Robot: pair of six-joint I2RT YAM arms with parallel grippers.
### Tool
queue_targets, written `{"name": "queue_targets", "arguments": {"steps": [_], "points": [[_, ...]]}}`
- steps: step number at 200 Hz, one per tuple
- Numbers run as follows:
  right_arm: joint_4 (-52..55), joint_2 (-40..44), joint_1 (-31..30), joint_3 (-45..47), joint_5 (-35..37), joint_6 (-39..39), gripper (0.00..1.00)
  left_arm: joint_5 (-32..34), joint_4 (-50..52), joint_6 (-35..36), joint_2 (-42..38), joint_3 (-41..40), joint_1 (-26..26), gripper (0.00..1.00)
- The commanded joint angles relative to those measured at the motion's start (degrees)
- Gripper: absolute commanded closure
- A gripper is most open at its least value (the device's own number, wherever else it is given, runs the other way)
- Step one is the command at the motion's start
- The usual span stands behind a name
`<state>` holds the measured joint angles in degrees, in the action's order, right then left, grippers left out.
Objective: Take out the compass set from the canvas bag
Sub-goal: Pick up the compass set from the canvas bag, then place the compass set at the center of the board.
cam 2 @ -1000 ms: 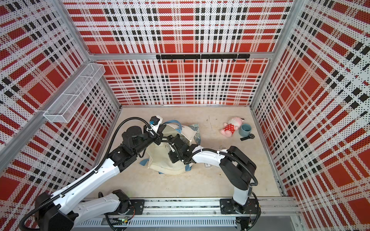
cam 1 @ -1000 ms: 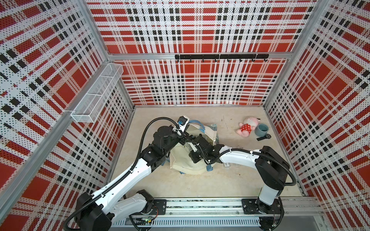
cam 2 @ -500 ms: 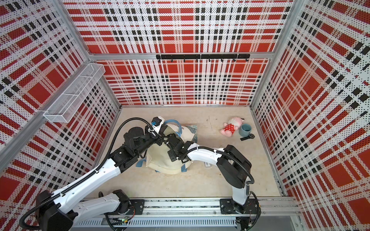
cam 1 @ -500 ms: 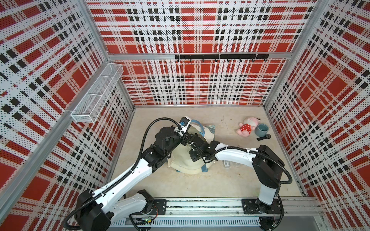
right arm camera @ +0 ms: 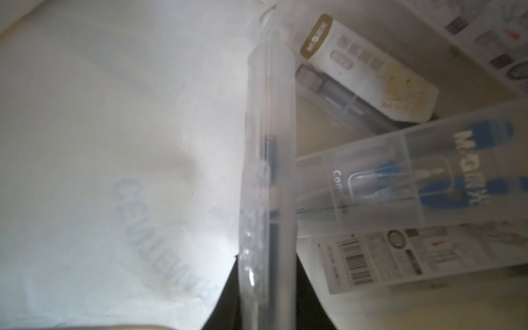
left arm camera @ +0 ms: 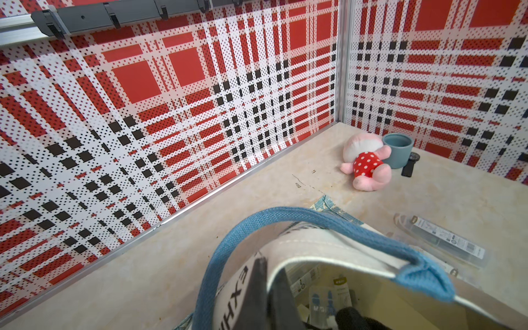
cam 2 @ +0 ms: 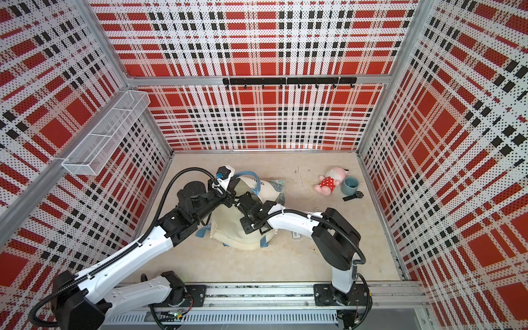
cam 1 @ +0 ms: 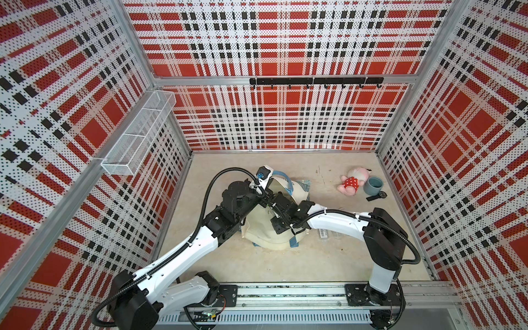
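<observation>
The cream canvas bag point(cam 1: 265, 234) point(cam 2: 234, 233) lies mid-table with its mouth raised. My left gripper point(left arm camera: 265, 267) is shut on the bag's rim point(left arm camera: 314, 253) beside the blue handle point(left arm camera: 285, 215), holding the mouth open. My right gripper point(right arm camera: 267, 264) is inside the bag, shut on a clear plastic case point(right arm camera: 268, 160) seen edge-on. Deeper in the bag lies a compass set point(right arm camera: 414, 171) in a clear box with blue print, among other packets. In both top views the right wrist point(cam 1: 285, 210) covers the bag's mouth.
A clear packet point(cam 1: 324, 233) point(left arm camera: 445, 243) lies on the table by the right arm. A pink plush toy point(cam 1: 353, 183), a blue-grey cup point(cam 1: 374, 185) and a small black thing point(cam 1: 377, 196) sit at the back right. A wire basket point(cam 1: 140, 134) hangs on the left wall.
The right wrist has barely moved over the bag's mouth, and the bag lies much as it did before. The left gripper keeps its hold on the rim.
</observation>
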<state>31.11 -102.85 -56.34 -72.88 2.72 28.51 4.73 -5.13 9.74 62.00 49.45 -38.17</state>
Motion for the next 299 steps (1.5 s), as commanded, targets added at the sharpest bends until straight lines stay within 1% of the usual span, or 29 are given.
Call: {"name": "queue_targets", "arguments": {"steps": [1, 39, 63, 96, 126, 176, 217, 236, 254, 269, 286, 299], "points": [[-3.9, 6.3, -1.2, -0.1, -3.2, 1.4, 0.81, 0.2, -4.7, 0.0, -1.0, -0.9, 0.7, 1.0], [-5.6, 9.6, -1.5, 0.4, -5.0, 0.5, 0.81, 0.1, -4.8, 0.1, -1.4, -1.1, 1.3, 1.0], [-8.3, 11.5, -1.4, 3.2, -8.0, -0.2, 0.81, -0.3, -4.9, 0.0, -1.3, -1.1, 1.8, 1.0], [-6.6, 12.2, -1.6, 6.9, -9.4, -3.7, 0.82, -0.8, -5.2, -0.2, -1.5, -1.1, 2.6, 1.0], [-8.6, 16.1, -3.5, 9.8, -15.8, -6.8, 0.82, -2.6, -5.9, -1.0, -0.9, -0.8, 4.1, 1.0], [-9.3, 22.1, -4.6, 10.6, -24.1, -5.3, 0.82, -2.6, -6.1, -1.4, -1.2, -1.1, 5.0, 1.0], [-13.0, 25.9, -4.6, 11.9, -27.6, -3.3, 0.82, -2.8, -6.2, -1.5, -1.2, -0.9, 5.3, 1.0], [-11.5, 27.7, -4.6, 11.7, -26.7, -2.9, 0.83, -2.8, -6.2, -1.5, -1.3, -1.0, 5.4, 1.0], [-10.2, 30.8, -4.6, 11.8, -23.9, -2.7, 0.83, -3.2, -6.5, -1.8, -1.2, -1.2, 5.9, 1.0], [-6.8, 32.9, -4.1, 10.5, -21.1, -2.8, 0.83, -3.5, -6.7, -2.1, -1.1, -1.1, 6.2, 1.0], [-1.2, 35.2, -1.6, 9.4, -17.2, -2.3, 0.85, -3.3, -6.6, -2.1, -1.1, -0.9, 6.2, 1.0], [2.3, 38.3, 2.6, 10.0, -13.6, -0.9, 0.85, -3.4, -6.6, -2.3, -1.3, -0.9, 6.3, 1.0]]}}
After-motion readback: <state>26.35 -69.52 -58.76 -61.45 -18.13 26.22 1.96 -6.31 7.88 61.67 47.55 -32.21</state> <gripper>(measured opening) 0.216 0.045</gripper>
